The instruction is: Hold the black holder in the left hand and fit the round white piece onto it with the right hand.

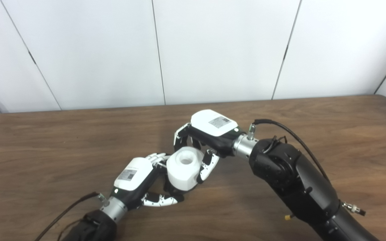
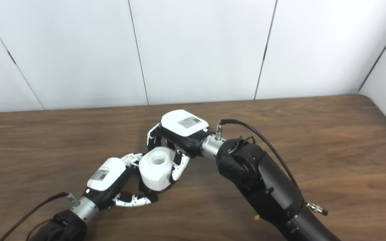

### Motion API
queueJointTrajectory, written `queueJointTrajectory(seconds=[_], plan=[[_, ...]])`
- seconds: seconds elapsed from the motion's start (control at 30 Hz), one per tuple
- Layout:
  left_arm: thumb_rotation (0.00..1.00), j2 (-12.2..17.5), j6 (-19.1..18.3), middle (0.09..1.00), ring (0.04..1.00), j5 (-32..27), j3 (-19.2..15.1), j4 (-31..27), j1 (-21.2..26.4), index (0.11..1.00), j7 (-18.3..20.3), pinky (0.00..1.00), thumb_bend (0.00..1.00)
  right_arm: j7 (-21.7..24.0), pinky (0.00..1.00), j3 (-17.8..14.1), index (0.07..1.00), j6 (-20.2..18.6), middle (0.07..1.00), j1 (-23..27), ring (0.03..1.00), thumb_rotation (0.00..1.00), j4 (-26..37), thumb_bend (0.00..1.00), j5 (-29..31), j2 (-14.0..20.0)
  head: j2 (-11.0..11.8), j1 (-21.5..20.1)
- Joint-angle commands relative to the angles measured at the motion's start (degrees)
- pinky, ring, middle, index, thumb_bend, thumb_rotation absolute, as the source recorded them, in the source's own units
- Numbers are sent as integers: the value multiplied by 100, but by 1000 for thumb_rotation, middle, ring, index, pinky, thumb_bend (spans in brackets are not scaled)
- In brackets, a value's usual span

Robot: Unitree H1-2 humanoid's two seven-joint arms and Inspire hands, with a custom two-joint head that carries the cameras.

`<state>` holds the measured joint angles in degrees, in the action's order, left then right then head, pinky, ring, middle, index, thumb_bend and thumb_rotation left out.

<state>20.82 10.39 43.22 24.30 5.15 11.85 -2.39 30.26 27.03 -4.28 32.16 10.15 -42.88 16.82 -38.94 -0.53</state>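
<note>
Round white piece (image 1: 184, 169) above wooden table (image 1: 45, 150), mid-front, hole in top face up. Left robot hand (image 1: 139, 180) below and left of it, fingers (image 1: 161, 201) curled around dark part under white piece (black holder, mostly hidden). Right robot hand (image 1: 209, 132) over white piece from behind, fingers (image 1: 208, 167) wrapped down its side, grasping it. Both arms enter from bottom edge.

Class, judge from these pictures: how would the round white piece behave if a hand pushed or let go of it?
The round white piece looks stiff: it keeps its shape between the right hand and left hand. Its smooth sides may be slippery. Being round, it could roll if laid sideways on the table.
</note>
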Motion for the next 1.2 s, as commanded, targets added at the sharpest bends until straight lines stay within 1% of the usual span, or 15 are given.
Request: queueJointTrajectory(seconds=[0.0,0.07,0.13,0.2,0.23,0.27,0.3,0.37,0.4,0.5,0.67,0.8,0.9,1.07,1.17], plan=[[66,-40,-374,857,868,417,48,221,-75,491,107,912,524,182,339,62,516,88,482,21,393,0,-27,517,31,87,-7,-5],[66,-76,-381,859,867,455,27,252,-61,491,59,933,524,178,328,60,526,93,474,30,390,0,-31,516,35,101,-7,-5],[66,-95,-382,859,874,480,16,268,-45,491,48,920,524,152,332,58,526,110,474,33,394,0,-42,516,14,113,-7,-5],[65,-106,-406,859,875,502,17,256,-30,491,72,903,524,185,370,113,511,107,494,60,421,0,-5,519,-169,162,-7,-5],[65,-112,-405,858,874,500,14,260,-24,491,73,895,524,241,393,160,539,98,537,84,456,17,29,592,-295,199,-7,-5],[65,-116,-402,857,871,497,12,264,-20,491,73,884,524,283,420,193,602,88,604,101,517,52,52,734,-377,223,-7,-5],[65,-119,-400,856,869,498,11,274,-16,491,72,877,524,314,442,215,648,81,651,113,560,74,72,818,-430,241,-7,-5],[65,-123,-400,855,864,517,15,286,-9,491,66,867,524,317,484,222,724,98,729,122,632,113,90,905,-462,255,-7,-5],[65,-125,-407,854,863,528,13,284,-9,491,71,865,524,306,492,218,737,118,743,127,646,120,97,919,-478,259,-28,13],[65,-134,-407,852,862,540,-3,285,-14,491,77,856,524,293,510,201,751,166,767,138,669,140,108,920,-529,259,-29,7],[66,-160,-428,849,861,542,-35,277,-24,491,79,865,524,227,502,156,744,223,754,117,654,132,109,917,-573,244,-39,14],[66,-179,-398,841,850,560,-57,303,-36,491,-25,859,524,205,491,126,741,229,749,85,641,126,128,911,-591,233,-41,2],[65,-196,-381,842,850,544,-75,326,-46,491,-61,863,524,197,492,102,747,228,756,71,649,131,137,911,-610,223,-43,-2],[64,-199,-410,844,854,543,-90,298,-66,491,-24,885,524,175,516,0,841,163,796,43,672,150,184,926,-634,171,-51,-4],[64,-194,-401,844,854,544,-86,303,-63,491,-18,880,524,63,507,-90,867,220,781,20,648,142,160,930,-579,127,-51,-4]])
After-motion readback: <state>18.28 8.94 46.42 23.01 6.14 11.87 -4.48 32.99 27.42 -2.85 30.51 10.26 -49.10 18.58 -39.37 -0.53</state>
